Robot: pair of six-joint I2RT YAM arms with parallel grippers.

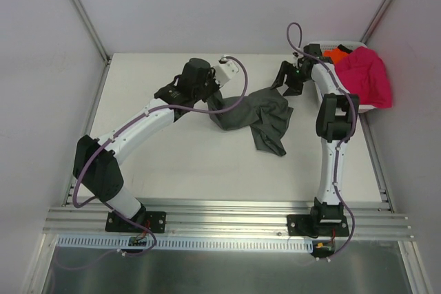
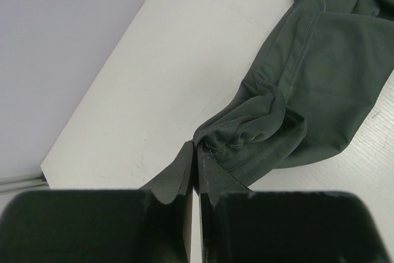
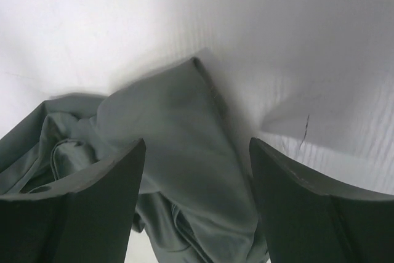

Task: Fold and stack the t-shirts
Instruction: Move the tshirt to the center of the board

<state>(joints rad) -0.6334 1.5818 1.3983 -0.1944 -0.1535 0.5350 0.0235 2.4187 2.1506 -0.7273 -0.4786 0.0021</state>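
Status: no fold or stack is complete. The grey-green t-shirt (image 1: 258, 118) lies crumpled mid-surface. The left fingers (image 2: 197, 163) are clamped on its edge. The right fingers (image 3: 196, 152) stand open over its other end. The pink t-shirt (image 1: 365, 77) and orange t-shirt (image 1: 337, 54) sit unfolded at far right.

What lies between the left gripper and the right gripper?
The crumpled dark grey-green t-shirt, as the top view shows. The left gripper is shut on one end; the open right gripper hangs over the other.
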